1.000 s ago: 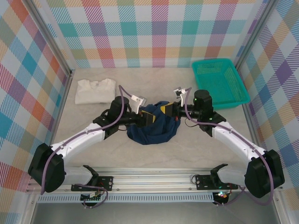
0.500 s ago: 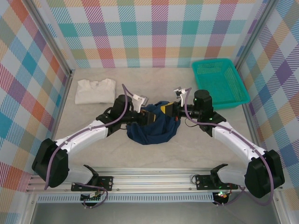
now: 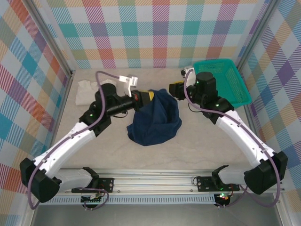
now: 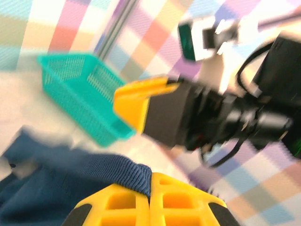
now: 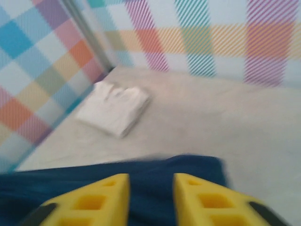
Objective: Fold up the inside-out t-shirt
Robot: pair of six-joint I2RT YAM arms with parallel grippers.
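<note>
The inside-out t-shirt (image 3: 154,120), dark navy, is lying bunched in a rumpled heap at the middle of the table (image 3: 202,150), and its 12 o'clock edge is hanging raised off the surface. The left gripper (image 3: 149,95), at the heap's 11 o'clock, is pressing its jaws fully together, pinching the ribbed navy hem. The right gripper (image 3: 174,89), at 1 o'clock, is holding its 2 fingers partly apart, gripping nothing, with navy cloth just below them.

**Blur and cropped fingers**

Both wrist views are smeared. The left gripper (image 4: 150,181) has its fingers cut by the bottom edge, the t-shirt (image 4: 47,188) hem pinched between them. Ahead of it, the right gripper (image 4: 129,101) and the basket (image 4: 75,89) are soft-edged. From above, the left arm covers part of the white shirt (image 3: 85,93) behind that gripper.
</note>
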